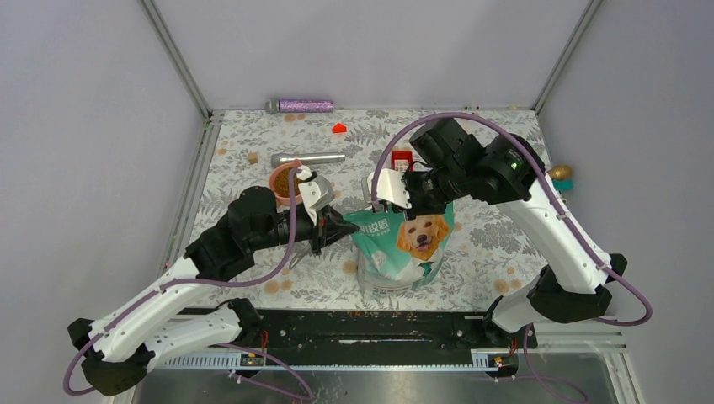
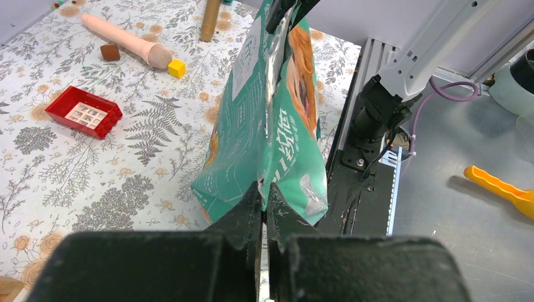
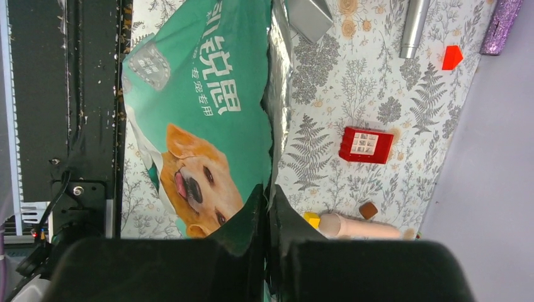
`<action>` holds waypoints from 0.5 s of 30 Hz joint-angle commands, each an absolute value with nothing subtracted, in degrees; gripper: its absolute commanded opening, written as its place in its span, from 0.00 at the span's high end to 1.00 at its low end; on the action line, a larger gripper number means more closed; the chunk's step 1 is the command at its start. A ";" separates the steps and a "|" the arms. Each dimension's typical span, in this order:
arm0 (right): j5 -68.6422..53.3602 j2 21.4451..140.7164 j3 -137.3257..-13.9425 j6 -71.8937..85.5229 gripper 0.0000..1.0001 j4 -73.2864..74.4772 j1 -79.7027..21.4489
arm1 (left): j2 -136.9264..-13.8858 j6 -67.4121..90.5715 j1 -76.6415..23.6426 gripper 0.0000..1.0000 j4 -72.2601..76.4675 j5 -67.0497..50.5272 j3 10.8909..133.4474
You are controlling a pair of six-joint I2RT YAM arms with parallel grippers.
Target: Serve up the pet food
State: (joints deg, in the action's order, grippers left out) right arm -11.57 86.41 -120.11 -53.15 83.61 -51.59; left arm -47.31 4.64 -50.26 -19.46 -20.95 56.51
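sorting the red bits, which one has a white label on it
The larger rectangular red box; the small pointed red block beside the silver tube is plain.

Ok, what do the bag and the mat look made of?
The bag seems to be plastic film, printed teal outside with a slight sheen. A shiny silver, foil-like layer shows along its creased edge. The mat looks like a thin, matte, flat sheet with a printed floral pattern. Cloth or vinyl, I can't tell.

The teal bag point(image 3: 189, 94) has big white Chinese words, "凯锐思", at the top middle of the right wrist view. The smaller line beside them and the label on the red box point(image 3: 364, 145) are too tiny to read.
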 commanded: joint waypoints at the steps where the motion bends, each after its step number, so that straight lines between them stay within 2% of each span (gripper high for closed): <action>1: -8.22 85.36 -120.88 -55.74 1.00 87.94 -49.72 | -44.39 4.01 -50.00 1.00 -13.40 -21.69 58.25; 4: -6.92 85.11 -122.01 -53.91 0.99 86.84 -49.21 | -44.31 3.82 -49.92 1.00 -13.59 -21.69 58.30; 6: -5.56 84.57 -121.85 -54.35 0.82 86.75 -48.78 | -44.25 3.74 -49.92 1.00 -13.70 -21.70 58.35; 7: -4.64 84.45 -121.35 -55.00 0.82 87.46 -48.55 | -44.34 3.64 -49.97 1.00 -13.71 -21.71 58.31; 10: -1.58 84.35 -119.83 -55.96 0.93 88.82 -48.03 | -44.19 3.28 -49.92 1.00 -13.98 -21.44 58.60; 11: -1.65 84.23 -119.26 -56.70 1.00 89.11 -47.59 | -44.16 3.26 -49.98 1.00 -14.13 -21.39 58.64; 15: -4.74 84.50 -121.63 -58.05 1.00 91.04 -46.27 | -43.79 3.11 -49.97 1.00 -14.24 -21.53 58.59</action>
State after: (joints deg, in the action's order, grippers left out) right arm -10.72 85.97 -119.74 -55.29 84.75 -49.43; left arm -47.29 4.05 -50.24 -19.31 -20.88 56.51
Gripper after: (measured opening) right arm 0.028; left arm 0.013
